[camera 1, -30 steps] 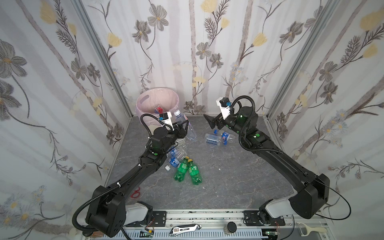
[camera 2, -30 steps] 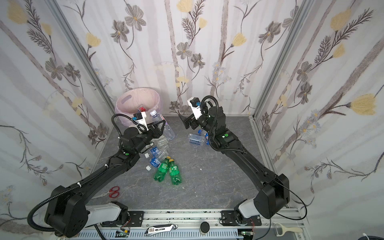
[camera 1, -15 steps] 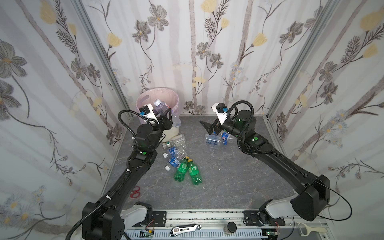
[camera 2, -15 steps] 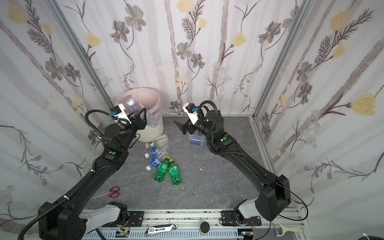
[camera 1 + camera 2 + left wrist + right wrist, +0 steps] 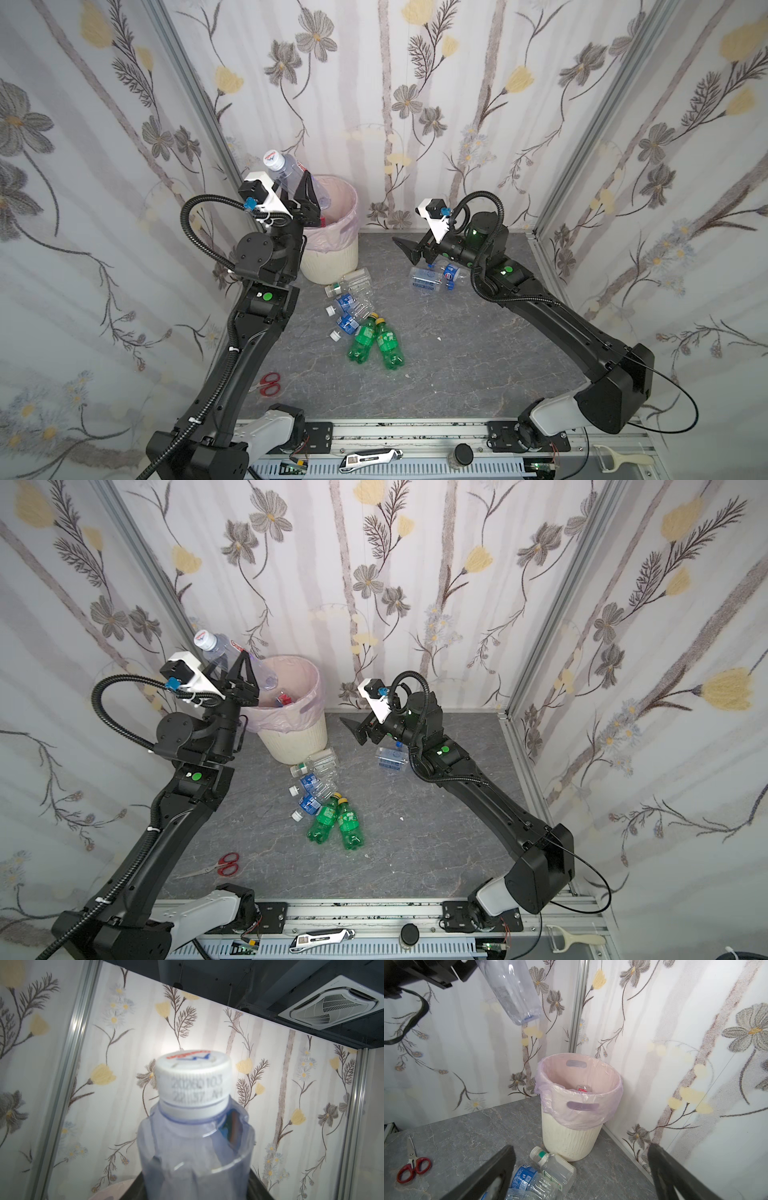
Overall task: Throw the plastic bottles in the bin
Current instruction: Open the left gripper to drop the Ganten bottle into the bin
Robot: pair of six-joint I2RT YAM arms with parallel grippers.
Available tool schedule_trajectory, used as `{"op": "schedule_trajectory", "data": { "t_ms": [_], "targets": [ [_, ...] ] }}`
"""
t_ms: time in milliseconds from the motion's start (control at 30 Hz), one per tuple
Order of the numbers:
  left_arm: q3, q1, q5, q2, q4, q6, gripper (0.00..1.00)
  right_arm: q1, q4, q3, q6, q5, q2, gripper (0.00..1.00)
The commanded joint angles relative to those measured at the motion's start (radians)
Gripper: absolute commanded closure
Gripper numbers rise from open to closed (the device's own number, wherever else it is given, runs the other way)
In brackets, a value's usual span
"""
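The clear bottle (image 5: 291, 176) you are carrying is clamped around its middle by your left gripper (image 5: 297, 191). It is tilted, white cap up and away from the bin (image 5: 332, 266) and base pointing down toward it. From the left wrist, the cap (image 5: 194, 1080) and shoulder fill the lower middle of the frame. From the right wrist, the base (image 5: 527, 1016) hangs well above the bin's (image 5: 571, 1140) rim; you cannot tell whether it is squarely over the opening. The bin stands in the far left corner of the table (image 5: 457, 353), lined with a pink bag. One red-labelled bottle (image 5: 583, 1088) lies inside it.

Just in front of the bin, three clear bottles (image 5: 347, 291) lie in a loose row. Two green bottles (image 5: 376, 340) lie side by side at the near end of that row. Two more bottles (image 5: 432, 278) lie beneath your right arm.

Your right gripper (image 5: 411, 249) is raised off the table, jaws spread wide and empty, facing the bin. Red scissors (image 5: 268, 384) lie near the left arm's base.
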Motion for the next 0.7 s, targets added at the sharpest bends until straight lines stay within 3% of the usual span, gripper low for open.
{"op": "schedule_trajectory", "data": {
  "t_ms": [0, 233, 300, 333, 400, 467, 667],
  "targets": [
    [0.045, 0.002, -0.056, 0.008, 0.026, 0.101, 0.48, 0.003, 0.003, 0.006, -0.009, -0.004, 0.012, 0.0],
    [0.119, 0.058, -0.075, 0.146, 0.021, 0.08, 0.47, 0.004, -0.004, 0.007, -0.017, 0.01, 0.018, 0.0],
    [0.125, 0.117, -0.057, 0.222, -0.009, 0.013, 0.39, 0.005, -0.01, 0.007, -0.019, 0.012, 0.016, 0.0],
    [0.153, 0.15, -0.045, 0.276, -0.057, -0.04, 0.3, 0.006, -0.013, 0.006, -0.02, 0.013, 0.013, 0.0],
    [0.247, 0.193, -0.015, 0.36, -0.193, -0.134, 0.23, 0.006, -0.016, 0.002, -0.021, 0.014, 0.006, 0.0],
    [0.291, 0.207, 0.014, 0.395, -0.242, -0.175, 0.01, 0.008, -0.015, -0.004, -0.024, 0.022, -0.003, 0.0],
    [0.274, 0.205, 0.072, 0.346, -0.234, -0.214, 0.0, 0.01, -0.007, -0.012, -0.028, 0.032, -0.008, 0.0]
  ]
}}
